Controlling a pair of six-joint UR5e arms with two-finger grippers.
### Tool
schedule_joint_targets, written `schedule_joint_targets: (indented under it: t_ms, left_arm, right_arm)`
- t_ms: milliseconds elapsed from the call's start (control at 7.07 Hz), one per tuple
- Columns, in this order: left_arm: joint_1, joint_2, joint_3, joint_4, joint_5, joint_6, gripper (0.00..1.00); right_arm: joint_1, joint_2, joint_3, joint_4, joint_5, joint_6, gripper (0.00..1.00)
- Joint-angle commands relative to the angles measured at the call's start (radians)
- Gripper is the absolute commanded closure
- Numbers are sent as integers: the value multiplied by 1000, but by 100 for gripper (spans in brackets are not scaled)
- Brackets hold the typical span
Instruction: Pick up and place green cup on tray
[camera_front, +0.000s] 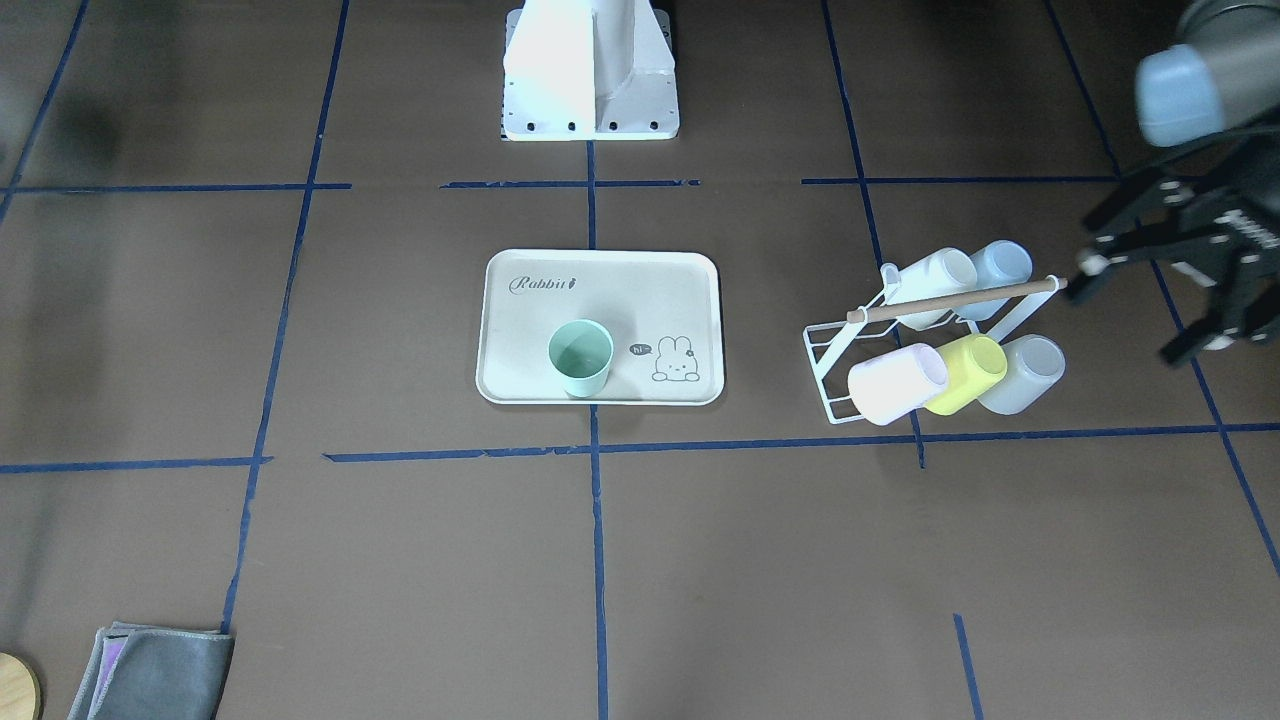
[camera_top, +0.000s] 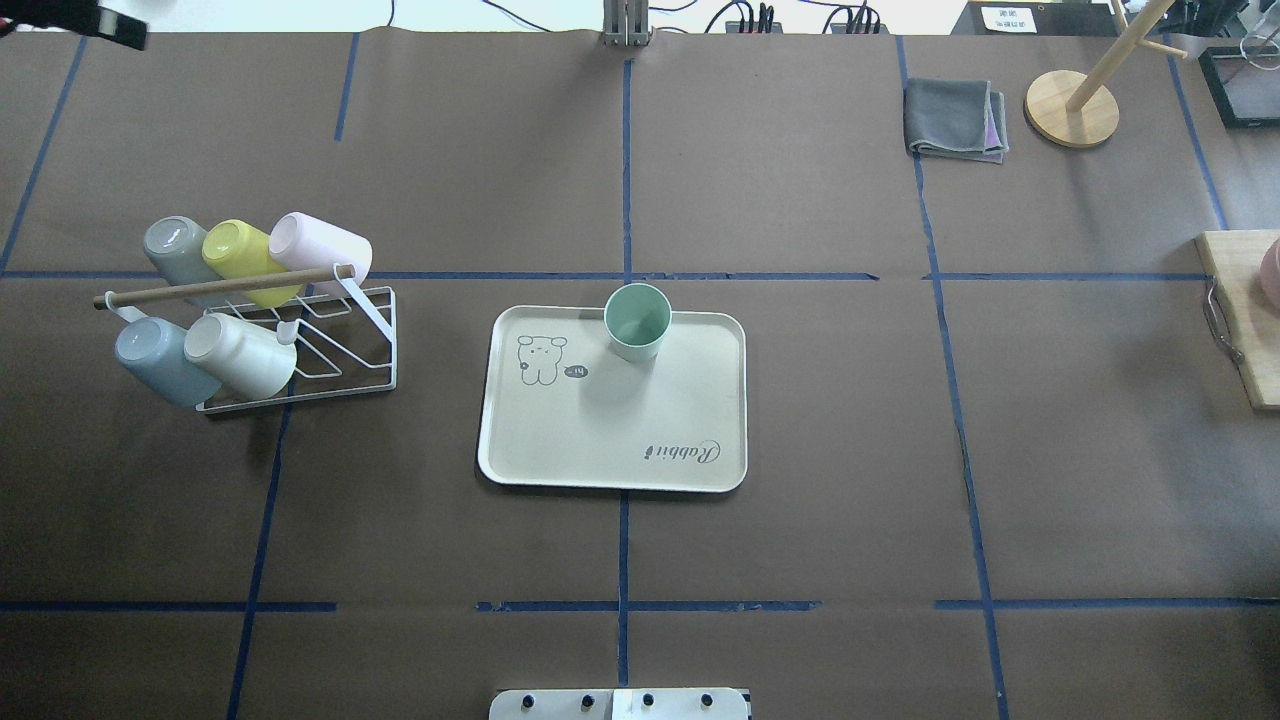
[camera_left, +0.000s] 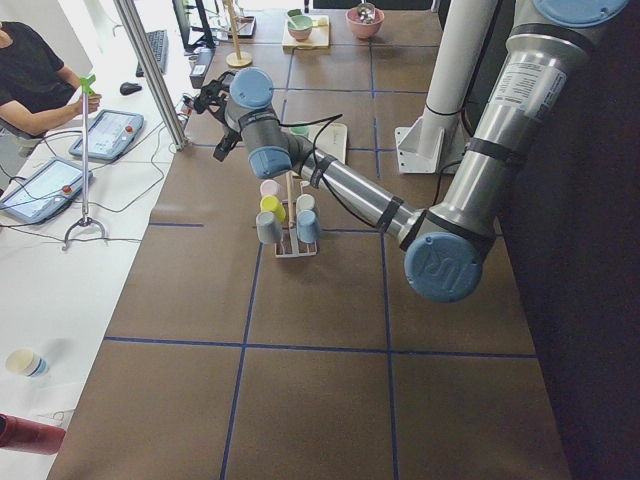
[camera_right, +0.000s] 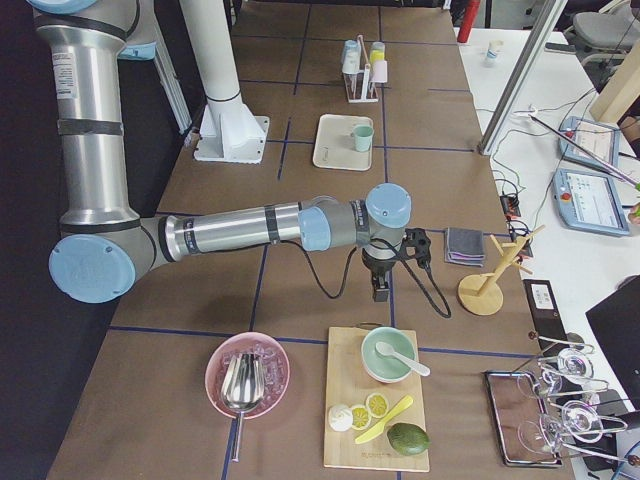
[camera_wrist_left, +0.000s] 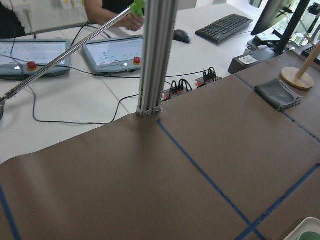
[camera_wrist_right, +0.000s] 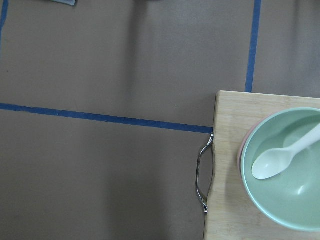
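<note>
The pale mint green cup (camera_front: 580, 358) (camera_top: 637, 320) stands upright on the cream tray (camera_front: 560, 305) (camera_top: 620, 430), near the tray's long edge away from the robot and next to the bunny drawing. Nothing touches it. My left gripper (camera_front: 1138, 308) hangs open and empty beyond the cup rack, well away from the tray; it also shows in the exterior left view (camera_left: 213, 108). My right gripper (camera_right: 381, 287) shows only in the exterior right view, over the bare table near a wooden board, and it is open.
A white wire rack (camera_front: 835, 350) (camera_top: 350, 340) holds several cups lying on their sides. A folded grey cloth (camera_top: 955, 120) and a wooden stand (camera_top: 1072, 100) sit at the far right. A wooden board (camera_wrist_right: 225, 200) carries a green bowl (camera_wrist_right: 290, 195) with a spoon.
</note>
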Motion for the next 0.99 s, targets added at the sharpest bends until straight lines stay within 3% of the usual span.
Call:
schedule_joint_targets:
  t_ms: [0,283,425,566,849]
  left_arm:
    - [-114,255,48,25,-50,231,0]
    - [-123,350,131,169,132,501,0]
    - [-125,353,127,301,156,615,0]
    - [-128,340,123,439,144,643,0]
    - [-132,338,118,576,89,654,0]
  right_arm:
    - [0,0,-1,2,2,-5,0]
    - [0,16,-1,2,-9,4,0]
    - [-2,22,4,2,-7,5,0]
    - [-2,20,-4,2,-7,5,0]
    - [2,9,-20,-2,-4,5,0]
